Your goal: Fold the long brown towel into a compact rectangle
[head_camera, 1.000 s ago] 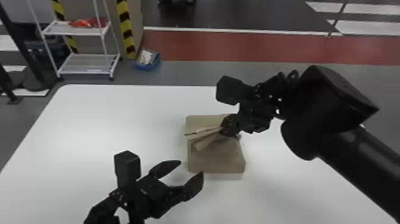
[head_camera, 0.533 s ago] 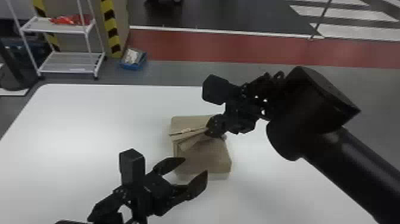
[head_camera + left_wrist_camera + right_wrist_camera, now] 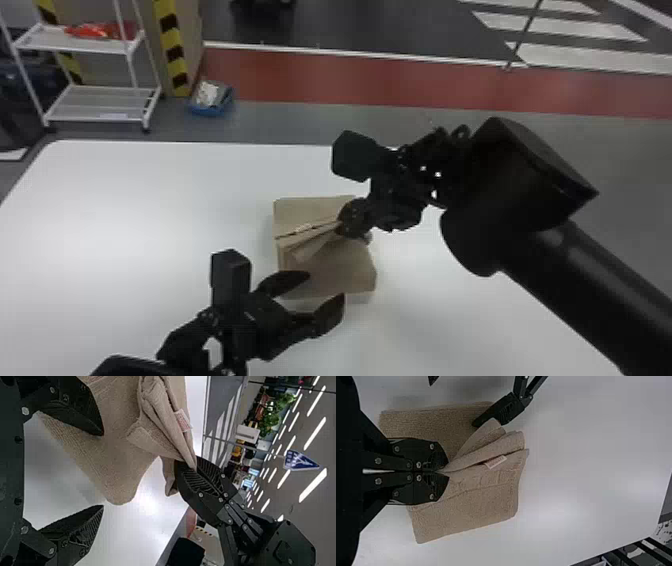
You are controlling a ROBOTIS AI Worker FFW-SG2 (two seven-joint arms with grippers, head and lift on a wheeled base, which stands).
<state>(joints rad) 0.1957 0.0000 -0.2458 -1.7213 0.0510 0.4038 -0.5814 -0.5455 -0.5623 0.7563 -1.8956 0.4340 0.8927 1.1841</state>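
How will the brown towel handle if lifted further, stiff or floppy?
Likely floppy: the brown towel bunches into soft pleats where the right gripper pinches it. It probably won't slip easily, given its coarse, textured weave. The folded layers may come loose, since the pinched part already stands apart from the flat part below.

Towel (image 3: 335, 272): pinched part hidden between jaws of right gripper (image 3: 347, 225). Label (image 3: 495, 462): print illegibly small. Bench (image 3: 125, 210): cut off at head view's six o'clock.
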